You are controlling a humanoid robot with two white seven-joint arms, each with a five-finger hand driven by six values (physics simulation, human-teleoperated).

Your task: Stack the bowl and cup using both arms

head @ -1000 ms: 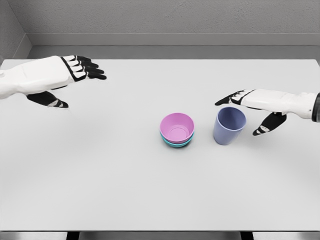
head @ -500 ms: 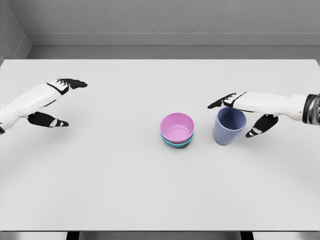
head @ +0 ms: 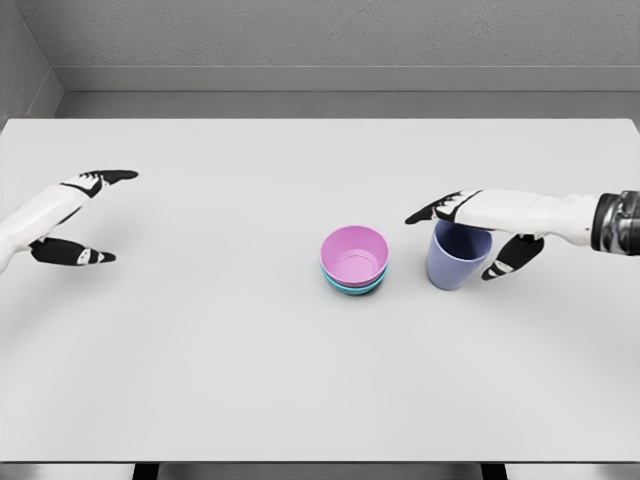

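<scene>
Pink bowl (head: 354,252) sits nested in teal bowl (head: 352,287); at its 3 o'clock, right hand (head: 487,212) spreads fingers wide over the empty purple cup (head: 458,254); left hand (head: 62,215) fingers wide.

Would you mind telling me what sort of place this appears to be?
Probably a simulated tabletop test cell: a plain white table, bare grey walls, and only a pink bowl nested in a teal one beside a purple cup.

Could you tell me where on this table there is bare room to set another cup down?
Bare table in front of the bowls, between them and the left hand, and along the far edge. It is crowded only around the cup, where the right hand reaches.
</scene>
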